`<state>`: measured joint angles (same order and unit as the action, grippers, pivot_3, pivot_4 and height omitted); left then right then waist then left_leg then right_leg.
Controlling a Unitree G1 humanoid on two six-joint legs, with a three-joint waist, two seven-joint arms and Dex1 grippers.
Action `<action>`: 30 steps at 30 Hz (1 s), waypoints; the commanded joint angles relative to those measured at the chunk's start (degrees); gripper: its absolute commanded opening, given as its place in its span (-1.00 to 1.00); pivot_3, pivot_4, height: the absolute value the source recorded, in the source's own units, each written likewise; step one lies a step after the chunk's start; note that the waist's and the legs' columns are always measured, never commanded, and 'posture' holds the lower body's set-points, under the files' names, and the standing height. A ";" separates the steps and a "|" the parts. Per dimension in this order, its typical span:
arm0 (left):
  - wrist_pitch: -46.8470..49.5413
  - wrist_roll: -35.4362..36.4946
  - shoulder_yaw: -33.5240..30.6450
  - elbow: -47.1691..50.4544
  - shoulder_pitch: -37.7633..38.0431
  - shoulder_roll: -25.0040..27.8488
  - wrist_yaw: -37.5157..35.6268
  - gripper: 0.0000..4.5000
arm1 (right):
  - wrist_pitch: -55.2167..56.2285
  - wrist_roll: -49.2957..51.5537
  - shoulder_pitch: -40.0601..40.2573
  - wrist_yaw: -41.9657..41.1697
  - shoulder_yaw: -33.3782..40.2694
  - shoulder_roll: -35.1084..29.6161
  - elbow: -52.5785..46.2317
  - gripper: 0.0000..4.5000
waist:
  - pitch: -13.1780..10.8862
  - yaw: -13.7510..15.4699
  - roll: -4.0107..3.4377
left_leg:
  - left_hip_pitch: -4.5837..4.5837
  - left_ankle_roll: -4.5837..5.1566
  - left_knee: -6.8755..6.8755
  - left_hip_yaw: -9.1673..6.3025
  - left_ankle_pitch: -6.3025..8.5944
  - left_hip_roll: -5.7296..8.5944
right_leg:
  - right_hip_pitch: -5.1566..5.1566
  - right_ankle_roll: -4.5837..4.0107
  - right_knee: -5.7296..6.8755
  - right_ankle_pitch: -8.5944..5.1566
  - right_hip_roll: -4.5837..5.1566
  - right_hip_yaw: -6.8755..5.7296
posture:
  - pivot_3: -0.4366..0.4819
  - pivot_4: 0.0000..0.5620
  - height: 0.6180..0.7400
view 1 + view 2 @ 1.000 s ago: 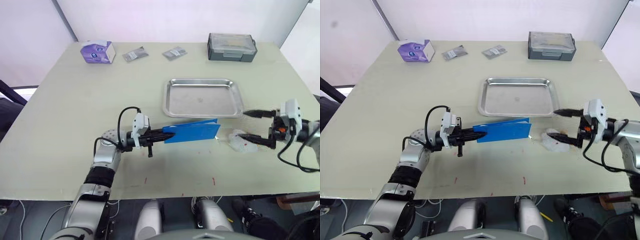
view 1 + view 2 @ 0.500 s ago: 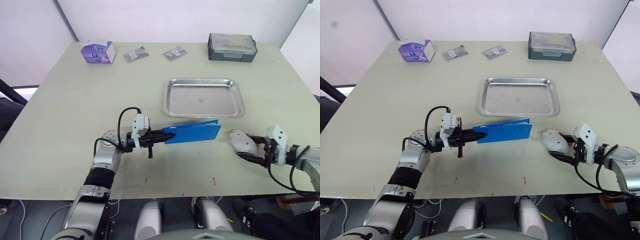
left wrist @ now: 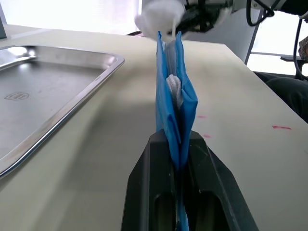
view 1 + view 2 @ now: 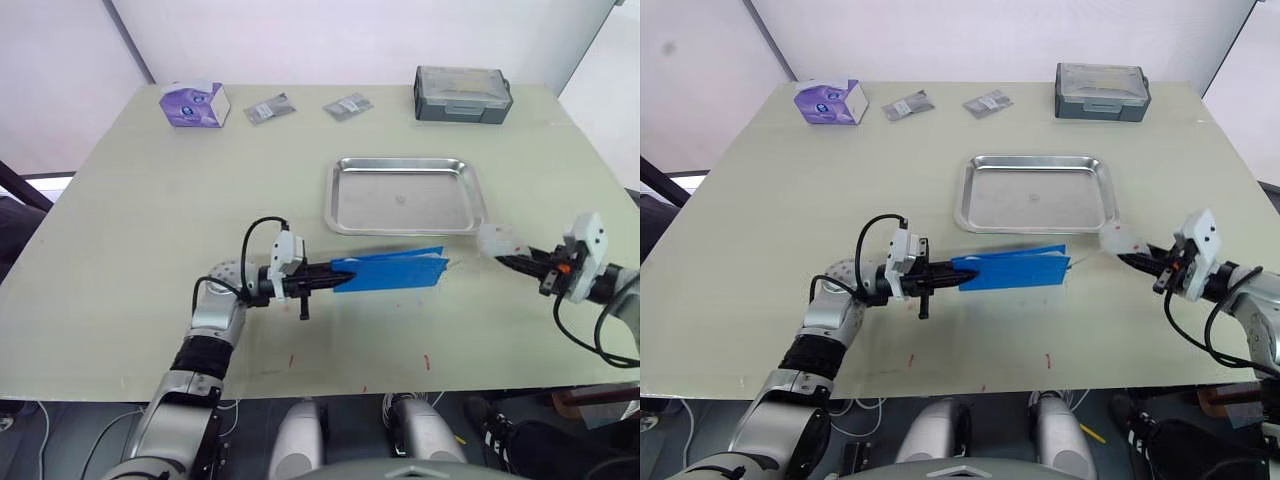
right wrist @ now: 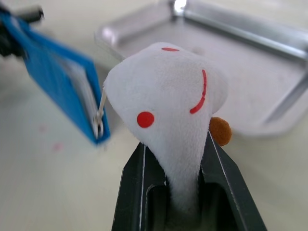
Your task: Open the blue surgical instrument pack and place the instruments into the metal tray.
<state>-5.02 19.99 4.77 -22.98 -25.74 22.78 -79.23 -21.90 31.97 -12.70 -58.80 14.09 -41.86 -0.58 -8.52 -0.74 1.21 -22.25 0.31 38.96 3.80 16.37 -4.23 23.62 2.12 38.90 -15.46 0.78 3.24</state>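
Even, bright light floods my counter; soft shadows, glare on the metal tray, and background blur behind my jaws.

Bright-blue pack, shiny silver tray, white red-marked plush toy

We can read no words or numbers anywhere; the shallow stainless-steel rectangular tray bears a small embossed stamp on its floor, too faint for us to make out.
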 commanded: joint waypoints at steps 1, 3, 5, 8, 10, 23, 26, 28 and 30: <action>-1.02 -0.57 0.40 1.59 -0.65 0.48 -0.20 -1.00 | -1.93 2.67 -3.48 3.53 2.32 0.37 -4.80 -0.99 | 0.00 0.03 0.00 | 0.00 0.00 0.00 0.01 0.00 0.00 | 0.00 0.00 0.00 0.00 0.01 0.00 | -0.05 -0.47 0.86; -0.95 -0.70 0.69 1.56 -0.68 0.51 -0.24 -1.00 | -3.85 4.37 -4.89 4.47 1.94 1.13 -6.79 -0.99 | 0.00 0.07 0.00 | -0.03 0.00 0.00 -0.02 0.00 0.00 | 0.00 0.00 -0.01 0.00 0.01 -0.03 | -0.05 -0.47 0.86; -0.96 -0.84 0.86 1.54 -0.76 0.44 -0.20 -1.00 | -5.59 5.26 -6.60 6.18 1.20 1.91 -8.57 -0.99 | 0.00 0.10 0.00 | -0.08 0.00 0.00 -0.09 0.00 0.00 | 0.00 0.00 -0.03 0.00 0.01 -0.10 | -0.05 -0.47 0.86; -0.99 -1.10 1.01 1.31 -1.15 0.30 -0.13 -1.00 | -6.97 5.04 -9.46 7.58 -1.14 3.12 -10.86 -0.99 | -0.01 0.07 -0.03 | -0.24 0.00 0.12 -0.23 0.00 0.00 | 0.05 0.00 -0.03 0.00 0.02 -0.23 | -0.05 -0.47 0.86; -0.99 -1.20 1.05 1.16 -1.36 0.28 -0.11 -1.00 | -7.79 4.63 -11.38 8.50 -3.06 4.08 -12.21 -0.99 | -0.01 0.04 -0.03 | -0.30 0.00 0.19 -0.27 0.00 0.00 | 0.06 0.00 -0.02 0.00 0.02 -0.26 | -0.05 -0.47 0.86; -1.46 -1.67 0.88 0.35 -1.97 -0.06 0.69 -1.00 | -1.72 -10.00 -24.02 12.50 -22.94 16.30 -12.32 -0.99 | -0.02 0.19 -0.04 | -0.65 0.00 0.27 -0.42 -0.01 0.01 | 0.24 -0.01 -0.04 0.00 0.08 -0.49 | -0.05 -0.47 0.86; -1.56 -1.75 0.86 0.35 -1.79 -0.03 0.83 -1.00 | -1.52 -11.05 -25.35 12.50 -24.24 18.05 -13.76 -0.99 | -0.02 0.21 -0.05 | -0.65 0.00 0.27 -0.44 -0.01 0.01 | 0.26 -0.02 -0.03 0.00 0.08 -0.53 | -0.05 -0.47 0.86; -1.57 -1.79 0.80 0.36 -1.66 -0.08 1.09 -1.00 | -1.55 -11.53 -26.70 12.66 -25.32 19.29 -15.48 -0.99 | -0.02 0.15 -0.06 | -0.66 -0.01 0.27 -0.47 -0.01 0.01 | 0.26 -0.02 -0.01 0.00 0.08 -0.57 | -0.05 -0.47 0.86; -1.55 -1.76 0.73 0.40 -1.65 -0.19 1.38 -1.00 | 1.82 -13.49 -25.61 9.17 -27.21 17.40 -16.50 -0.99 | -0.03 0.10 -0.06 | -0.66 -0.01 0.27 -0.47 -0.01 0.01 | 0.26 -0.02 0.02 0.00 0.08 -0.56 | -0.05 -0.47 0.86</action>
<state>-5.95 18.61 5.07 -23.33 -27.21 22.73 -78.09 -23.97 18.79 -37.42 -47.28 -12.31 -23.72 -12.60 -8.54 -0.64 1.15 -22.90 0.30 39.23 3.31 16.36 -4.21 23.88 2.10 38.90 -15.46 0.86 2.67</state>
